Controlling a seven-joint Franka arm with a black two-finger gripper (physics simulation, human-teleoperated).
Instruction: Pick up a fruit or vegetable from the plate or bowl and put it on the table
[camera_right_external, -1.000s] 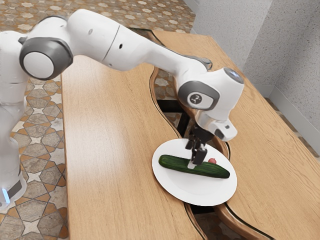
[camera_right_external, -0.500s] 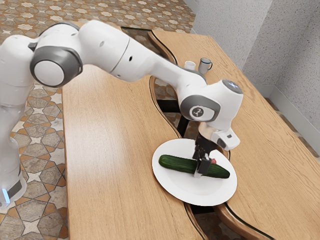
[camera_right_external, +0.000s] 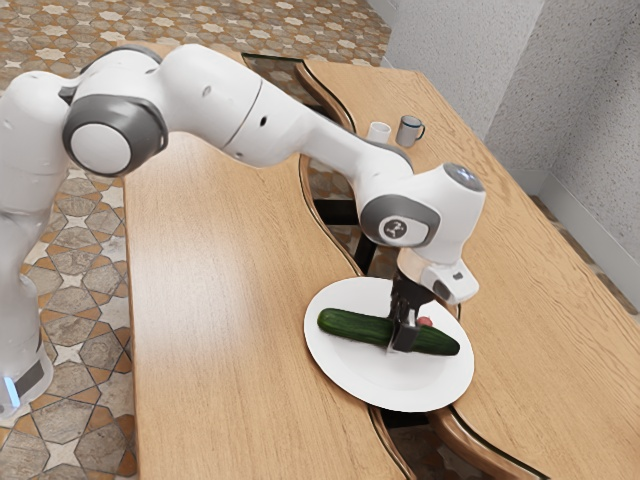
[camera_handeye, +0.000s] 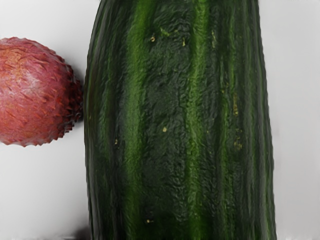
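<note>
The black gripper (camera_right_external: 403, 328) is low over the plate in the exterior view, at the cucumber between its middle and its right-hand end. The long dark green cucumber (camera_right_external: 352, 326) lies across the white plate (camera_right_external: 345, 371). Just beyond it, close to the gripper, part of a small reddish fruit (camera_right_external: 426, 322) shows. From the wrist camera, the cucumber (camera_handeye: 167, 115) is very close under the hand, with the bumpy pink-red fruit (camera_handeye: 32, 92) beside it on the plate (camera_handeye: 40, 192). How the gripper stands against the cucumber's far side is hidden.
A white cup (camera_right_external: 379, 132) and a grey mug (camera_right_external: 409, 130) stand at the far part of the wooden table (camera_right_external: 215, 300). A curved gap (camera_right_external: 335, 212) with dark supports runs through the tabletop, and the plate lies across it.
Over the last second my hand has moved toward the exterior view's right along the cucumber and lower. Since half a second ago it has shifted only slightly. The cucumber has not visibly moved.
</note>
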